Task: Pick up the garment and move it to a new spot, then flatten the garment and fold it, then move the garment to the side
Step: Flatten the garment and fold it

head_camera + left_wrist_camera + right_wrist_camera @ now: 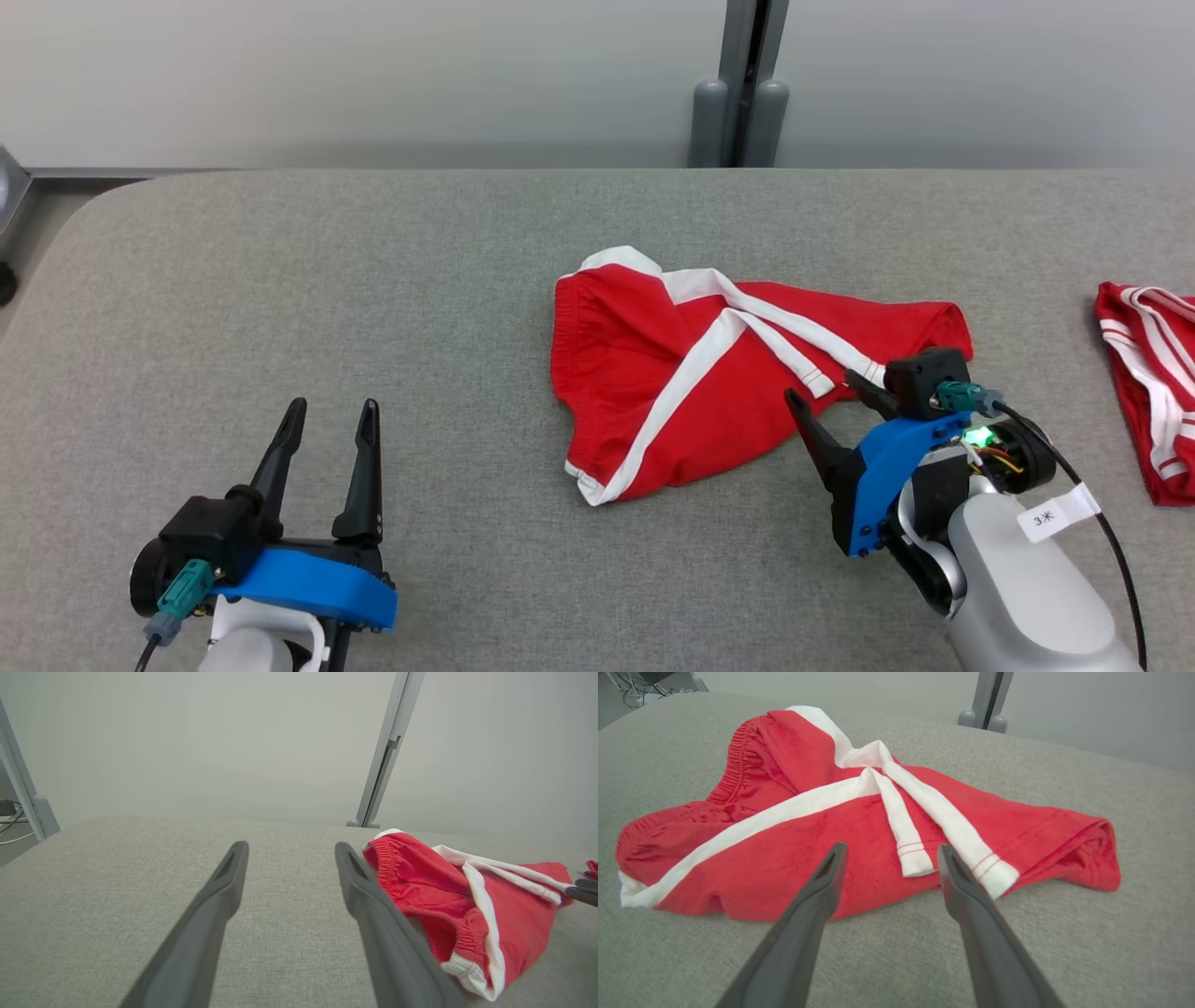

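Observation:
Red shorts with white stripes (709, 373) lie crumpled in the middle of the grey padded table; in the right wrist view the shorts (840, 812) spread just beyond my fingertips, and the shorts (448, 896) lie to the right in the left wrist view. My right gripper (826, 397) is open at the shorts' lower right edge, its fingertips (838, 851) over the hem, nothing between them. My left gripper (334, 411) stands open near the table's front left, well apart from the shorts, its fingers (233, 858) over bare fabric.
A second red garment with white stripes (1148, 373) lies at the table's right edge. A grey post (742, 93) stands behind the table's far edge. The grey table surface (280, 280) stretches open to the left and front.

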Tool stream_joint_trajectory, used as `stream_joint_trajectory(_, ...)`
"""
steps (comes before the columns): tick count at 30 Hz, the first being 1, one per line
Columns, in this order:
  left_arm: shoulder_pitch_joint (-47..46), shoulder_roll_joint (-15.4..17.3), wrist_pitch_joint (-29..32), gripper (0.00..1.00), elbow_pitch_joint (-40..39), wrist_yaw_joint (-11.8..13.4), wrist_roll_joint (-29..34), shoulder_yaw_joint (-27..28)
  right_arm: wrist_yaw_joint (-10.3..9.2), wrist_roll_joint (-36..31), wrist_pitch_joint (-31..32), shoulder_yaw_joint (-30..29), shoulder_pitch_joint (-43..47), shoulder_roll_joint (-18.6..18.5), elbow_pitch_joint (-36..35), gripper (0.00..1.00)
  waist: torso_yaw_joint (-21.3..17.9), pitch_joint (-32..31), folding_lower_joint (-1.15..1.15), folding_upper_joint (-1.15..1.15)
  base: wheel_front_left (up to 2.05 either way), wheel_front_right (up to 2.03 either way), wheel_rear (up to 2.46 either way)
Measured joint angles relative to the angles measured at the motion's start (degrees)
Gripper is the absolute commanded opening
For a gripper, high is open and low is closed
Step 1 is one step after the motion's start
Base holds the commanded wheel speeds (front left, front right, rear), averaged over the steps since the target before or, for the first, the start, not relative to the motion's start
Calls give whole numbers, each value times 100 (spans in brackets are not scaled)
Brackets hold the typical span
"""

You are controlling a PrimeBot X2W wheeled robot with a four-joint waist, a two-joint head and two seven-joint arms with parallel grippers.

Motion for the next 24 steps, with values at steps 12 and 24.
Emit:
stream_joint_trajectory(12,-160,-27,0,100,27,-52,29,-25,0,-682,-221,-360,-469,35,822,38,327,298,0,0,0,0,0)
stream_joint_trajectory(24,20,5,1,100,90,-44,13,101,0,-641,-432,-426,-203,-111,695,0,94,36,1,0,0,0,0)
